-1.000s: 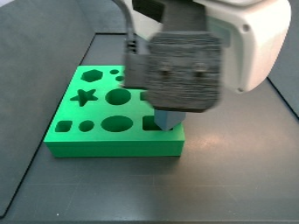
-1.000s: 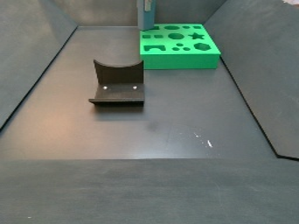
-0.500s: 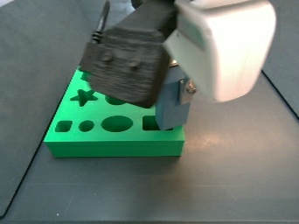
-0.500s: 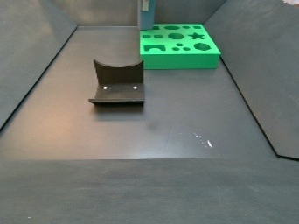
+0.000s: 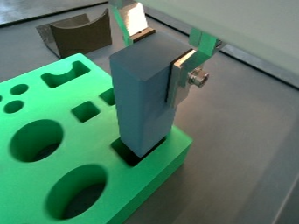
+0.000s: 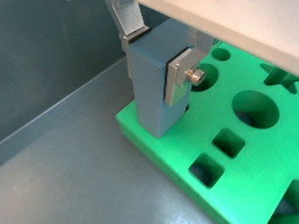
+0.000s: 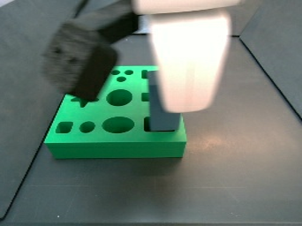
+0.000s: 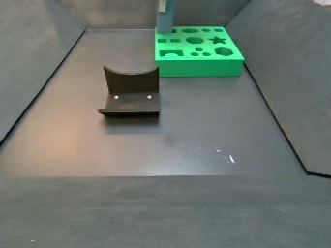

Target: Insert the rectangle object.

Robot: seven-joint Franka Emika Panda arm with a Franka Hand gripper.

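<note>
While the hand (image 5: 162,51) pinches the rectangle object (image 5: 147,101) near its upper end, silver fingers (image 6: 181,75) flat on opposite faces, the slab stands upright with its lower end in a slot at the corner of the green board (image 5: 70,153). It looks rigid and smooth, likely slippery, so the broad faces suit the grip. Away from the board, the fixture (image 8: 130,92) sits on the desk (image 8: 168,165).

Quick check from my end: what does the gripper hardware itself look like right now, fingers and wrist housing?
The gripper above the green board's corner has flat silver plate fingers with a round screw head on one. In a side view the wrist housing is a smooth white shell, beside a dark grey textured block.
</note>
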